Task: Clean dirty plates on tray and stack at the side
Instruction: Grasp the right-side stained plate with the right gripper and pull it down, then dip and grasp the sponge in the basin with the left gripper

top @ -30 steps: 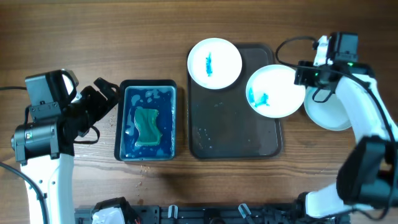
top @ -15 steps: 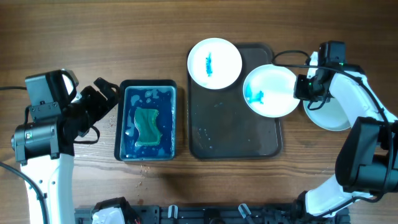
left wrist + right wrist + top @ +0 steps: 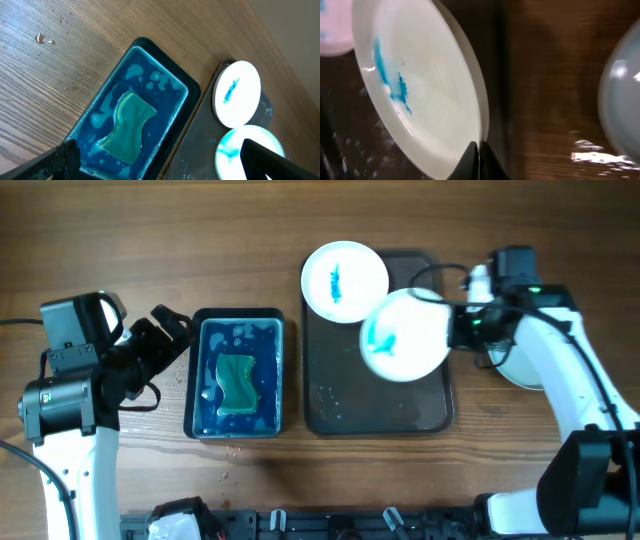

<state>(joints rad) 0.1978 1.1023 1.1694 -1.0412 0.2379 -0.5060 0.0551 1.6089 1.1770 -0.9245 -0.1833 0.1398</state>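
Note:
A white plate (image 3: 403,335) smeared with blue hangs tilted above the dark tray (image 3: 340,405), with my right gripper (image 3: 458,328) shut on its right rim. The right wrist view shows that plate (image 3: 420,85) with the right gripper (image 3: 479,150) pinched on its edge. A second blue-stained plate (image 3: 345,282) lies on the tray's far left corner. My left gripper (image 3: 170,345) stands open beside the blue basin (image 3: 278,370). In the left wrist view the left gripper (image 3: 160,165) is wide open above the green sponge (image 3: 127,127).
A clean white plate (image 3: 522,368) lies on the wooden table right of the tray, partly under my right arm, and shows in part at the right edge of the right wrist view. The basin (image 3: 172,82) holds blue soapy water around the sponge (image 3: 237,383).
My right gripper has shut on the stained plate's rim, lifted it and carried it left over the tray. The left arm has not moved.

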